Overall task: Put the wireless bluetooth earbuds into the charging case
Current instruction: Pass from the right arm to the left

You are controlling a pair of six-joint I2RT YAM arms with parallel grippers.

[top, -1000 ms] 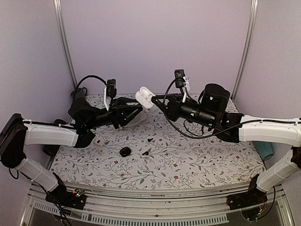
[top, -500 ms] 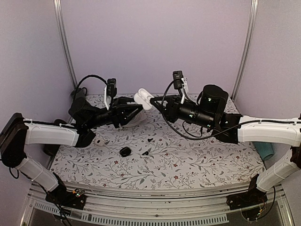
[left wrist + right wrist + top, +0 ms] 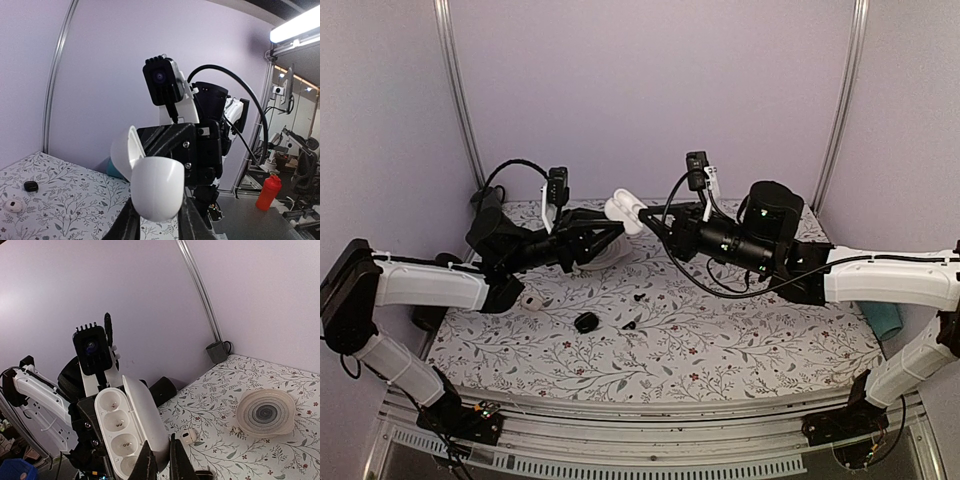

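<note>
White plastic, glossy, up in the air between my two pincers: the charging case [image 3: 623, 208] hangs open above the flowered table [image 3: 750, 340]. Its lid is swung back, and my right wrist view shows the wells bare. My right gripper [image 3: 161, 460] is clenched on the case's lower end, fingers almost together. My left gripper [image 3: 159, 227] has a finger on either side of the rounded body. Whether it has a grip there yet, or really bears any load, I cannot tell. One earbud [image 3: 532, 301] lies on the cloth near my left forearm, well apart from the case. I cannot pick out a second one. The small black bits [image 3: 586, 322] nearer the middle are not my business.

I read this as a handover, or a steadying of the case, so that one hand can go for that earbud. To do it well:

- Keep the wells facing up and the lid back.
- Squeeze the body, never across the lid, or it snaps shut.
- Don't let the right hand loosen until the left clearly carries the weight.
- Keep both wrists quiet, because a twist between two grips could pop the slick shell free.
- Go gently on the earbud, since it is far smaller than my fingers.
</note>
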